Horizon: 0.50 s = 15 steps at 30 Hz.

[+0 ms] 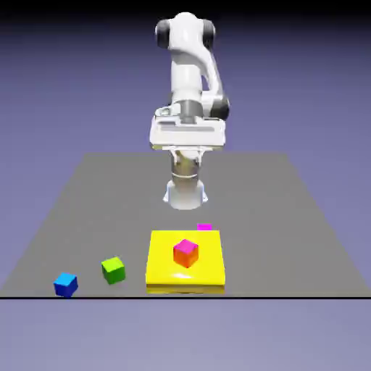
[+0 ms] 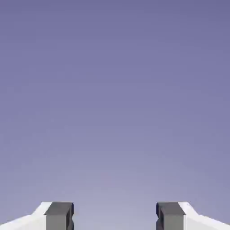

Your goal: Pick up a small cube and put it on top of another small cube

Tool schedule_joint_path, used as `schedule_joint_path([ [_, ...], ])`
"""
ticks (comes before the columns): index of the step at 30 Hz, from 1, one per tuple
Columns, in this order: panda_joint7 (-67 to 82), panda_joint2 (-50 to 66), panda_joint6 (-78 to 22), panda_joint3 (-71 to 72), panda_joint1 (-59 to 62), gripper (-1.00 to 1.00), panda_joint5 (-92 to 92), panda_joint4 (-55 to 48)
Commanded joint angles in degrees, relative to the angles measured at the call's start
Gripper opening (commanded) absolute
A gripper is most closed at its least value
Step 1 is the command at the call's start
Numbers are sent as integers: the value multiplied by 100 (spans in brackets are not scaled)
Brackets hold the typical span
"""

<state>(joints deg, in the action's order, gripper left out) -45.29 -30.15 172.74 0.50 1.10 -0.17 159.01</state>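
Blue cube (image 1: 66, 285): small, bright on top and darker on its sides, resting at the table's near edge, toward the exterior view's left; turned a little, with one upright corner toward the viewer.
Picking it up: likely the step in hand; come over the cube from above, turn the fingers square to two opposite faces, lower straight down and close around its middle, taking care not to nudge it over the edge.
Gripper (image 2: 115, 216): fingertips apart, nothing between them, raised well away from the cubes.
Green cube (image 1: 114, 270): near the blue one, with a gap between; about the same size, probably the one to stack on, so keep the fingers clear of it.
Yellow slab (image 1: 159, 261): beyond the green cube, bearing an orange-sided cube (image 1: 186, 253) with a magenta top.
Magenta piece (image 1: 204, 227): partly hidden behind the slab.
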Motion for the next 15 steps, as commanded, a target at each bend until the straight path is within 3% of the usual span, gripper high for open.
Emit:
schedule_joint_path([
  [1,-235,208,-105,42,148,0,-14,-166],
  [15,-3523,3115,-1580,628,2222,0,-208,-2483],
])
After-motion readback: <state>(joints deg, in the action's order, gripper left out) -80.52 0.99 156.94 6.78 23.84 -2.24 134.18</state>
